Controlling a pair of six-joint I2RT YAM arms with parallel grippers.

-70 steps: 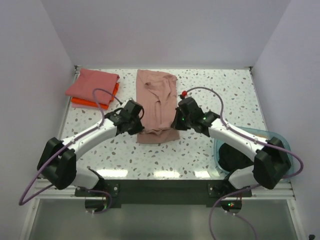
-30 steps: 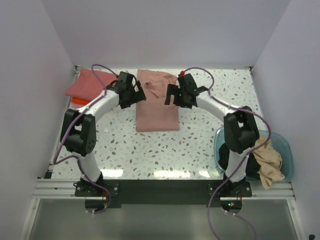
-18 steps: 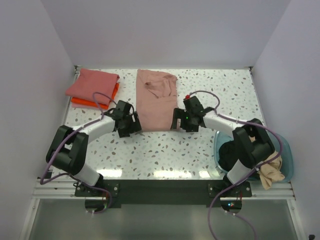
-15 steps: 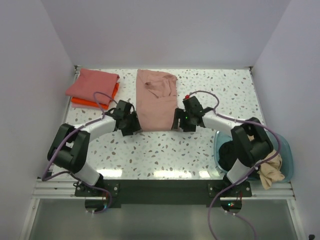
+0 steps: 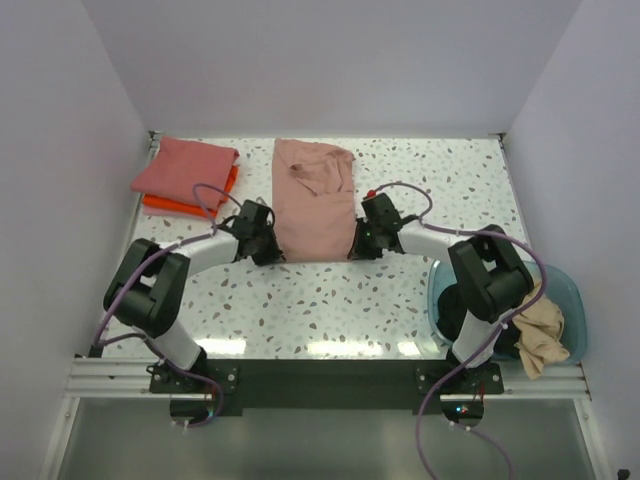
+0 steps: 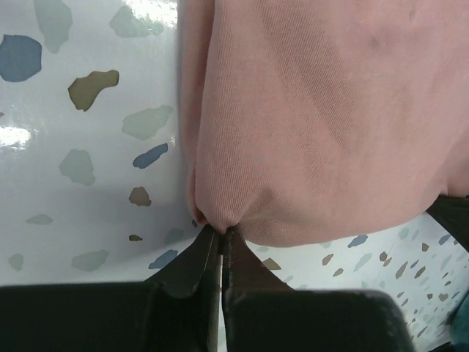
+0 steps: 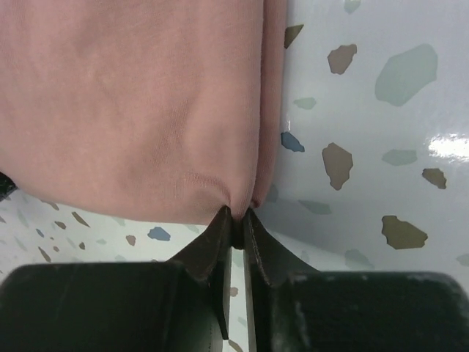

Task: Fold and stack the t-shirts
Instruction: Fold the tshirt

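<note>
The dusty pink t-shirt (image 5: pixel 313 205) is lying folded into a long narrow strip along the middle of the bench (image 5: pixel 330 300), with its far end near the back edge and its near hem facing the arm bases. The left end effector (image 6: pixel 220 233) is sitting at the near left corner of the strip, its fingers pressed together on a small pucker of the hem. The cloth is bunching directly beyond the fingertips. The right end effector (image 7: pixel 236 220) is sitting at the near right corner, its fingers likewise pinching a pucker of the folded edge. Whether the pinched corners are touching the bench or hanging just clear of it cannot be told. Between the two end effectors the near hem is running straight across.

The coral red t-shirt (image 5: pixel 185 170) is lying folded at the far left corner of the bench on top of the orange t-shirt (image 5: pixel 165 207), whose edge is showing along the near side. Both are lying apart from the left end effector. The translucent blue tub (image 5: pixel 570 285) at the near right is holding the black t-shirt (image 5: pixel 465 315) and the tan t-shirt (image 5: pixel 545 335), and the tan one is draping over its rim
</note>
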